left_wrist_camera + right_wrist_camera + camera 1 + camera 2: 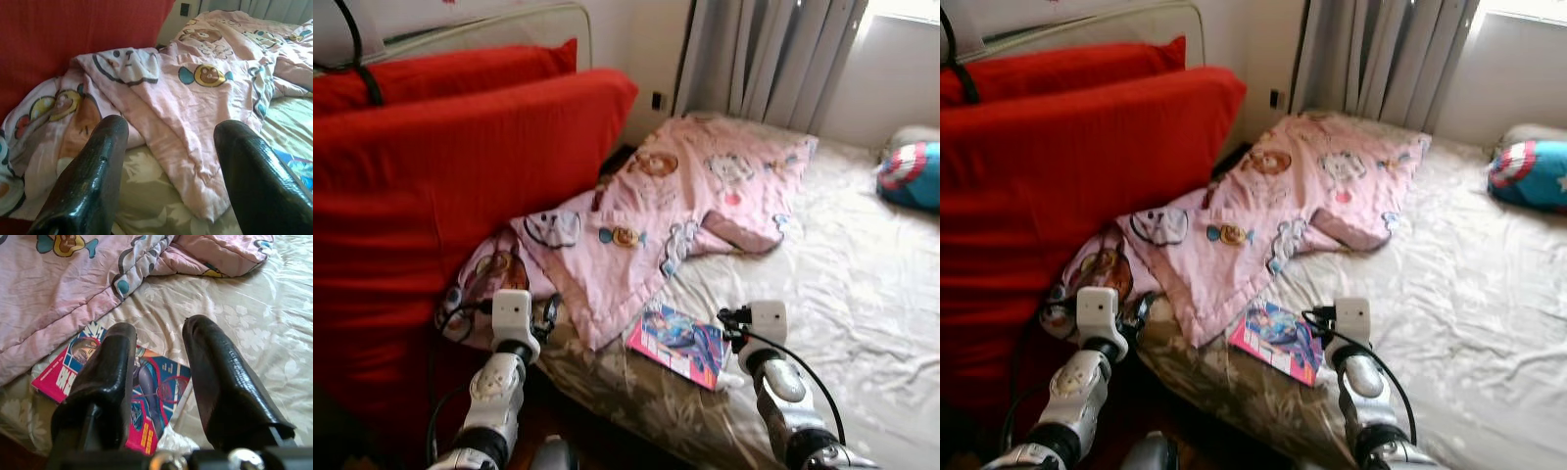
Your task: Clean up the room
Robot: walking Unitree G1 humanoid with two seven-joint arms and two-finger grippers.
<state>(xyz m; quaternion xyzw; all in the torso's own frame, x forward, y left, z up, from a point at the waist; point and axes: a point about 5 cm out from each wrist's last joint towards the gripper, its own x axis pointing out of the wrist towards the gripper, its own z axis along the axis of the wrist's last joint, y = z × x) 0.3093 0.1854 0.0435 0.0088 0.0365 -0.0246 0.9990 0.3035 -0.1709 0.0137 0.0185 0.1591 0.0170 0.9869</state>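
Note:
A crumpled pink blanket [685, 196] with cartoon prints lies across the bed from the far side to the near left corner. A pink and blue magazine [677, 343] lies flat on the sheet by the bed's near edge, partly beside the blanket's hem. My left gripper [171, 127] is open just short of the blanket's near corner, with nothing between its fingers. My right gripper [159, 325] is open, hovering low over the magazine [156, 391], its two fingers straddling the cover without holding it.
Large red cushions [440, 166] stand against the bed's left side. The beige floral sheet [842, 274] is bare on the right. A shield-print pillow [911, 174] lies at the far right. Grey curtains [773, 59] hang behind the bed.

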